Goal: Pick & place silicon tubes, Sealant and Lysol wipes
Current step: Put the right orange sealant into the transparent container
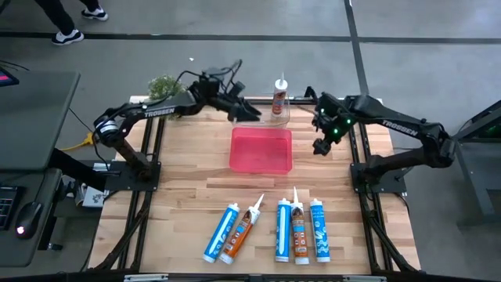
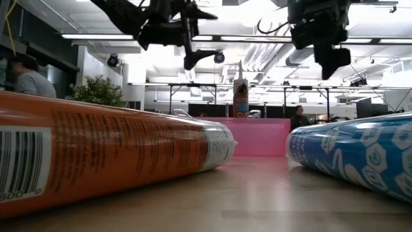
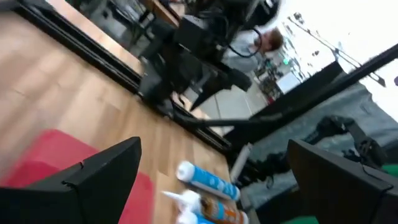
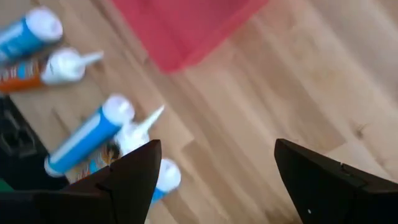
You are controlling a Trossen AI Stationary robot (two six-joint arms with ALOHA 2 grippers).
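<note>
Tubes (image 1: 270, 231) near edge | both grippers open, well apart above table

A wooden table (image 1: 188, 196) fills the middle of the grey floor, and just off its 11 o'clock corner sits a small green plant (image 1: 162, 84). Out at 9 o'clock stands a dark desk (image 1: 31, 117) with a computer mouse (image 1: 29, 213) toward its near end, while at about 11 o'clock, well away from the table, a person's feet in sneakers (image 1: 69, 36) show on the floor. Looking level across the tabletop, a person in a grey shirt (image 2: 29, 77) sits far off at 9 o'clock, and another person (image 2: 299, 118) stands in the background.
</note>
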